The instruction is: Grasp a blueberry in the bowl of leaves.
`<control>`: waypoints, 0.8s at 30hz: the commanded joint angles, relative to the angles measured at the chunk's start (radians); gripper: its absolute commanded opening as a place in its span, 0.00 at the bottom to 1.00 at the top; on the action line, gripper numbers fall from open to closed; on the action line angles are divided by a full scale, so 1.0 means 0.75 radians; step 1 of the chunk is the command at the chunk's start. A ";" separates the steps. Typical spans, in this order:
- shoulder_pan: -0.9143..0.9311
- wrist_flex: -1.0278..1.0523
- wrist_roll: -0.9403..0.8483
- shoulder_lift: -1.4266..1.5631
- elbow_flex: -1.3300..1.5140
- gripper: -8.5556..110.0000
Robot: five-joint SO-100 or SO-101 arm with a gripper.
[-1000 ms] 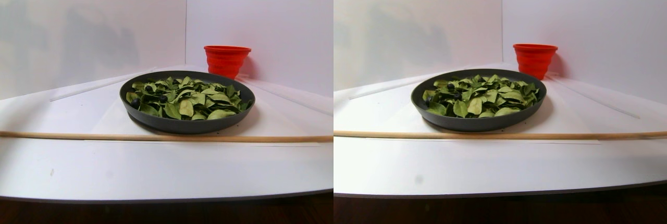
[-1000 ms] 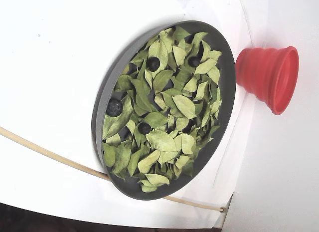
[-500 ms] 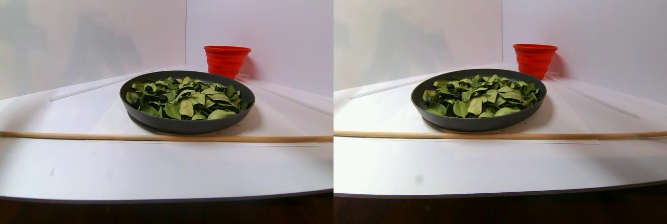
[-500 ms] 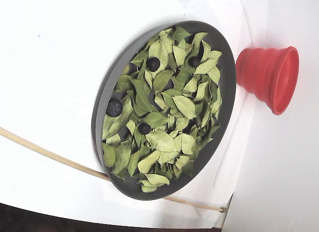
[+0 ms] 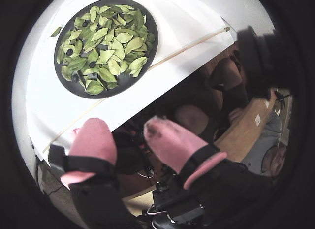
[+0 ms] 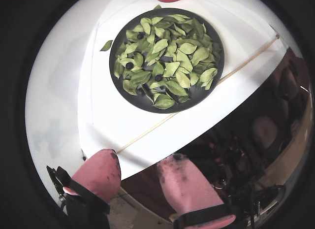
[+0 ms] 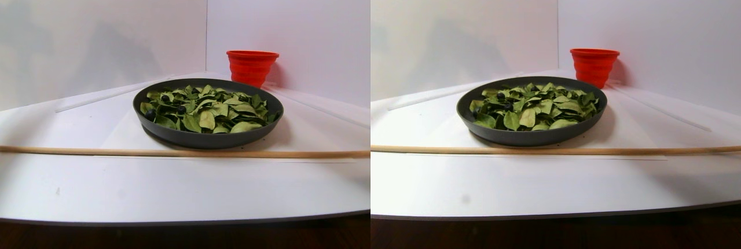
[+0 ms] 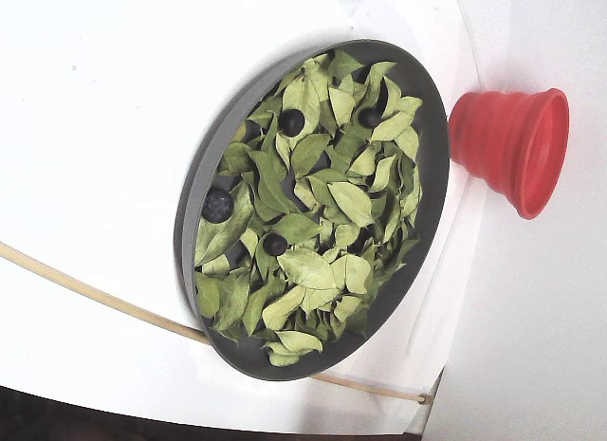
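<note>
The bowl of leaves is a wide dark-grey dish heaped with green leaves. It shows in both wrist views and in the stereo pair view. A small blueberry lies among the leaves near the middle, and shows in both wrist views. Two more small dark berries lie further in. A larger dark berry sits by the rim. My gripper, with pink fingertips, is open and empty. It hangs off the table's front edge, well short of the bowl.
A thin wooden stick lies across the white table between the bowl and the front edge. A red ribbed cup stands behind the bowl near the white walls. A stray leaf lies beside the bowl. Dark clutter lies below the table edge.
</note>
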 commanded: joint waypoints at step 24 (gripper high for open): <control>-0.029 -0.436 -0.307 -0.256 0.219 0.20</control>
